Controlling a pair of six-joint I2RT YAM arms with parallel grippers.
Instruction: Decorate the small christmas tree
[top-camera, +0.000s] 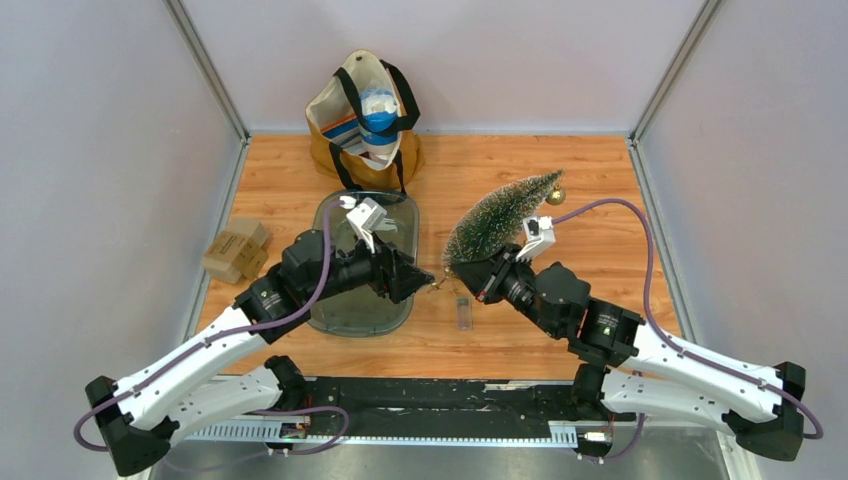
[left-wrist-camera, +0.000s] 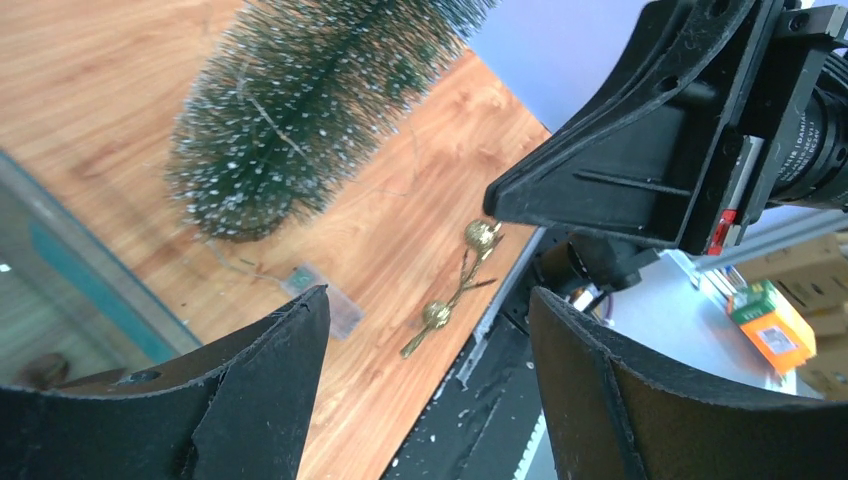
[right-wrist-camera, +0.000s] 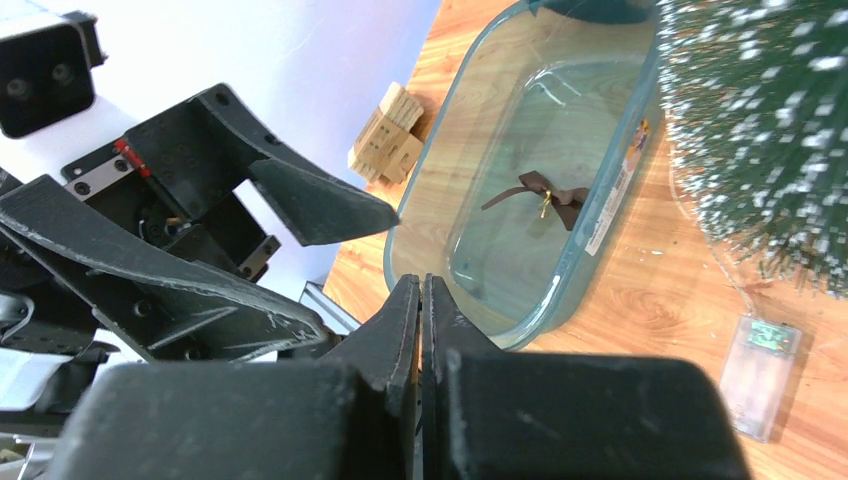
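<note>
On the wooden table (top-camera: 560, 300), the small Christmas tree (top-camera: 500, 215) lies tipped on its side. Its wide base points toward the two grippers and its tip toward the far right corner, where a gold bauble (top-camera: 556, 196) sits just beside it. The tree is frosted with white specks. A thin wire runs from its base to a clear battery box (top-camera: 462, 312), which lies flat on the wood nearer the arms.

The left gripper (top-camera: 418, 280) reaches across a clear plastic bin (top-camera: 400, 200) with its fingers (left-wrist-camera: 270, 370) spread wide apart and nothing between them. In its wrist view, a gold ornament sprig (left-wrist-camera: 455, 290) with two small balls on thin stems shows through that gap.

The right gripper (top-camera: 475, 283) comes in from the other side, just below the tree's base, tip to tip with the left one. Its fingers (right-wrist-camera: 400, 320) are pressed flat together. The sprig's upper ball sits right at this gripper's tip in the left wrist view. The pictures do not show whether the stem is pinched between the pads.

In the right wrist view, a brown ribbon bow (right-wrist-camera: 545, 195) lies on the bottom of the bin. At the back of the table stands an open tote bag (top-camera: 360, 110) with black handles. A few small cardboard boxes (top-camera: 235, 250) rest against the left wall.
</note>
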